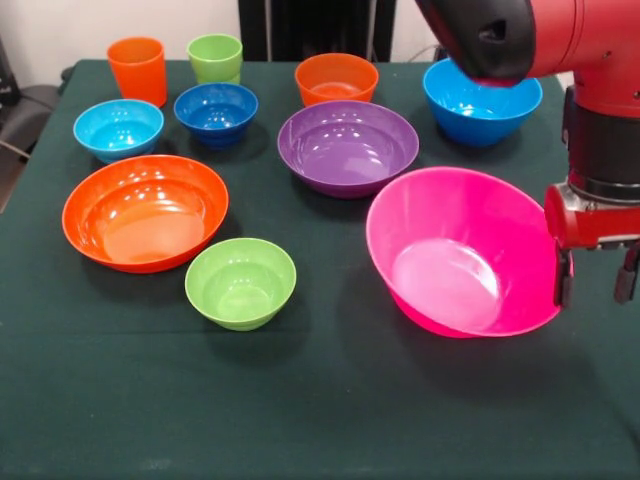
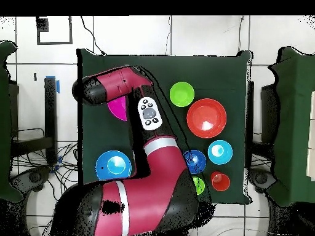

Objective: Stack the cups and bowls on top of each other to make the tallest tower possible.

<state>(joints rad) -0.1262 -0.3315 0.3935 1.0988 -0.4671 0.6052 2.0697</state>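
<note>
The pincer (image 1: 596, 276) is open at the right rim of the large pink bowl (image 1: 455, 250), which is tilted on the dark green worktop (image 1: 320, 400).

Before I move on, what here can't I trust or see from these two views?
- Gripper position at the pink bowl: overhead, fingertips hidden under the arm.
- Purple bowl: overhead, hidden under the arm.
- Pink bowl: overhead, mostly covered by the arm.
- Big blue bowl: front, partly behind the arm.

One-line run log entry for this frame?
phase: first pick | gripper: open at pink bowl rim, bowl tilted | purple bowl: beside it, empty | tower: not started
</note>
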